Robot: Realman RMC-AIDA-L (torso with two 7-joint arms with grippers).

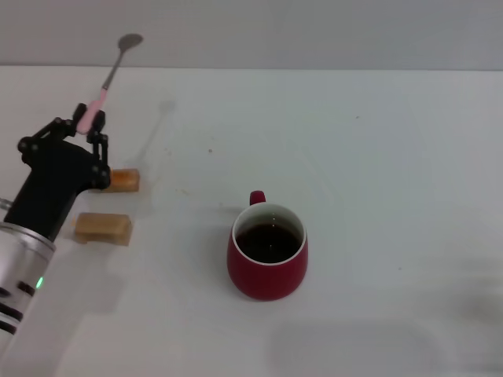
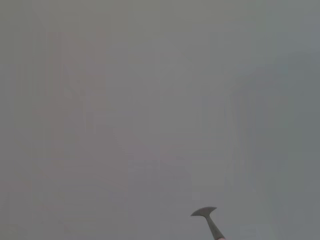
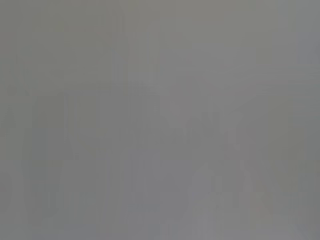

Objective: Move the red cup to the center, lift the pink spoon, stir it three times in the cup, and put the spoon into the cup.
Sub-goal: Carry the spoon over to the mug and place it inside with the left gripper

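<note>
open table [image 1: 377, 157] round red cup [image 1: 267, 253]

Glossy ceramic red cup [image 1: 267, 263], pink spoon [image 1: 110, 76] with matt grey metal bowl, smooth white table [image 1: 377, 157]

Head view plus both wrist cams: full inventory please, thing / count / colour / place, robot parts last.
red cup: 1, dark red with white rim and dark inside, upright near the middle of the table, handle toward the far side.
pink spoon: 1, pale pink handle with grey metal neck and bowl, lifted off the table at far left, bowl up and away; the bowl also shows in the left wrist view.
wooden blocks: 2, tan, on the table at left, one partly behind the gripper.
table: 1, white, across the whole view.
left gripper: 1, black, at left above the blocks, shut on the spoon's handle.
right gripper: not in view; the right wrist view shows only blank grey.
</note>
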